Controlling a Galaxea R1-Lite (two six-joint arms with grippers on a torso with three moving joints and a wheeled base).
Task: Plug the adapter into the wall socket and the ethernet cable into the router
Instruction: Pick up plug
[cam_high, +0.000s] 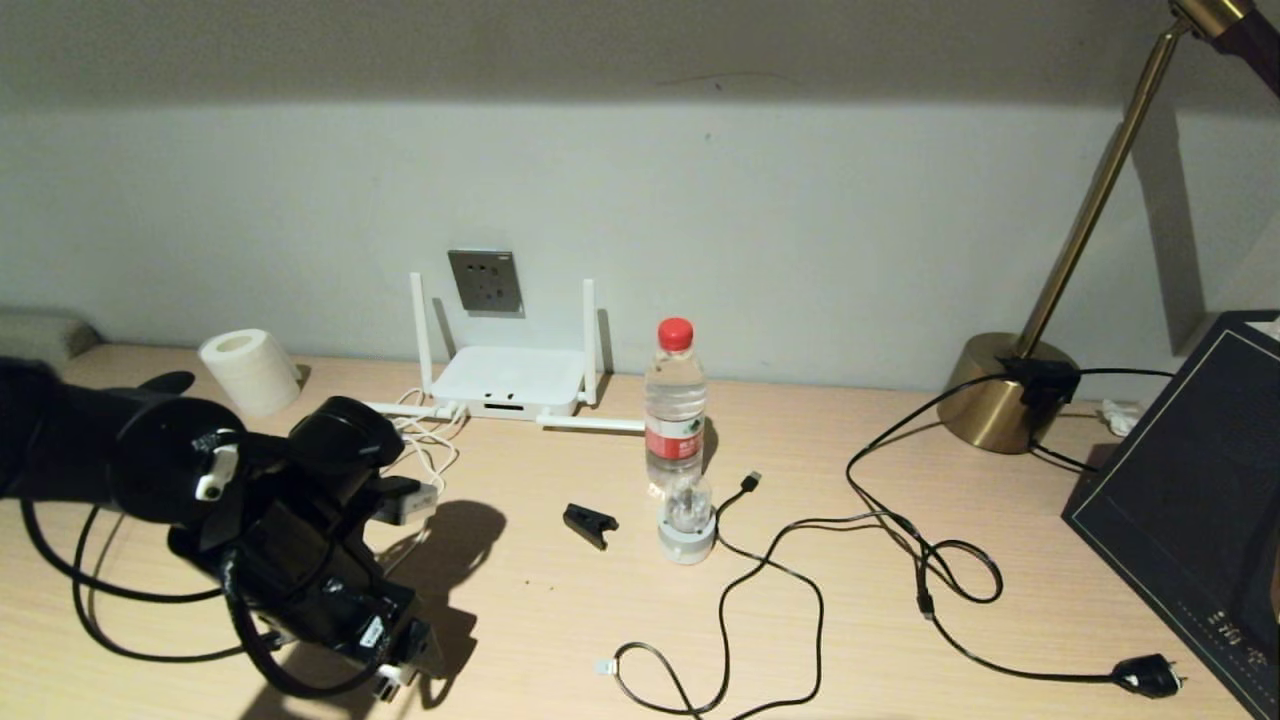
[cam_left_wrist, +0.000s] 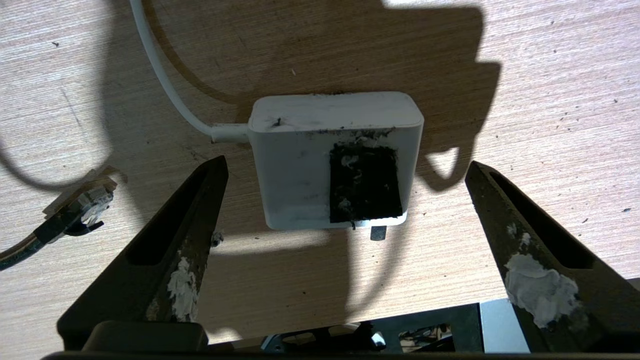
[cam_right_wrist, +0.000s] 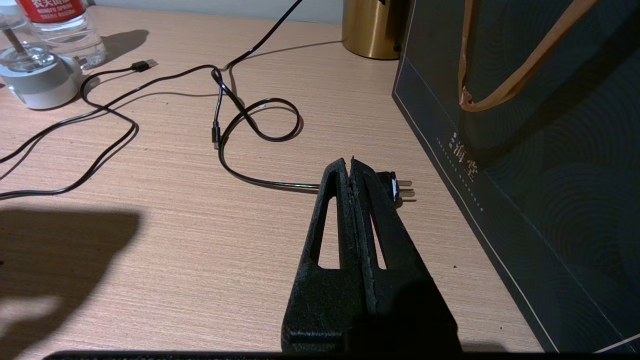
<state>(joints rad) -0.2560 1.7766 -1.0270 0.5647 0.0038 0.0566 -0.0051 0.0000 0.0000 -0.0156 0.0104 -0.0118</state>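
While it lies on the desk, the adapter (cam_left_wrist: 335, 160) sits between the left claw's (cam_left_wrist: 345, 175) wide-spread fingers, untouched.

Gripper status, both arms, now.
Left gripper: open, fingers either side of the adapter, not gripping it.
Right gripper: shut, holding nothing, above the table near the black plug.

Head view: high, looking forward and down over the pale wooden desk (cam_high: 560, 620) to the grey wall, taking in the clear red-capped water bottle (cam_high: 675, 400). Left wrist view: close above the same desk (cam_left_wrist: 550, 100), facing straight down. Right wrist view: low and near, looking along the desk (cam_right_wrist: 150, 250). Shared with the head view: bottle (cam_right_wrist: 60, 25), looped black lamp cord (cam_high: 960, 570) (cam_right_wrist: 260, 120), dark paper gift bag (cam_high: 1190, 520) (cam_right_wrist: 525, 175).
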